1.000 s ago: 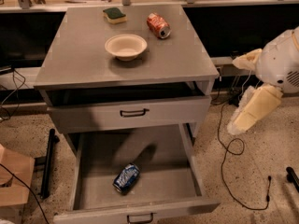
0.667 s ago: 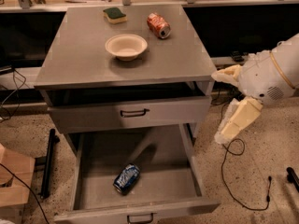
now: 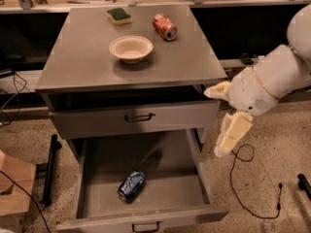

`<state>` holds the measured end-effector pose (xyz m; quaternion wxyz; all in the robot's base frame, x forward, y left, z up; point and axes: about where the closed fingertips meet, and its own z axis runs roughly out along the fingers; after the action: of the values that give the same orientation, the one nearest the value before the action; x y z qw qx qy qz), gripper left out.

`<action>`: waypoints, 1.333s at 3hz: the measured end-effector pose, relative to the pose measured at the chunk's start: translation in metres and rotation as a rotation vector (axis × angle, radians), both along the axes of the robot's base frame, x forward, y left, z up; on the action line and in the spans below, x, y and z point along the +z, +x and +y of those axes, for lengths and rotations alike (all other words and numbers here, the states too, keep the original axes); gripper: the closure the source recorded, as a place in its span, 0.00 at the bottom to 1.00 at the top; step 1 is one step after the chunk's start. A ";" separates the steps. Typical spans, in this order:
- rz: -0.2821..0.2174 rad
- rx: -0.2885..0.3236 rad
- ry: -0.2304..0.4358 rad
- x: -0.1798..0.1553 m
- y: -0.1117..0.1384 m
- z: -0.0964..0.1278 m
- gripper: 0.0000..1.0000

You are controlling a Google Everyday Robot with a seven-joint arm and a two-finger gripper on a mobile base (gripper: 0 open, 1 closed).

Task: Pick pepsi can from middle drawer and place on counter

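Cream two-finger hand (image 3: 214, 122) right of cabinet, spread wide, empty, likely staged for reach-in. Dented blue pepsi can (image 3: 131, 186) lies sideways in open grey metal middle drawer (image 3: 167, 176), reachable from above. Flat grey metal tabletop (image 3: 82, 62): drop target.

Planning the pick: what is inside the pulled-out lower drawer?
Only a blue can, lying on its side near the front. The drawer is hidden at the back, under the drawer above. The tool hangs open outside, to its right.

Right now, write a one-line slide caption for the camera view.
Pepsi can lies in the open middle drawer; tool hovers open beside it, below the counter.
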<state>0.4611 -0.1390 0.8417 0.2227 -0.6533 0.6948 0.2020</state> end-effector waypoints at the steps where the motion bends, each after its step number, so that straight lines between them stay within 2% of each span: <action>1: 0.055 0.100 0.019 -0.060 0.006 0.007 0.00; 2: 0.080 0.182 0.077 -0.123 0.005 0.010 0.00; 3: 0.109 0.212 0.207 -0.179 -0.002 0.005 0.00; 4: 0.111 0.213 0.208 -0.180 -0.002 0.006 0.00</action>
<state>0.4590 -0.1331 0.6613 0.2276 -0.6846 0.6082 0.3311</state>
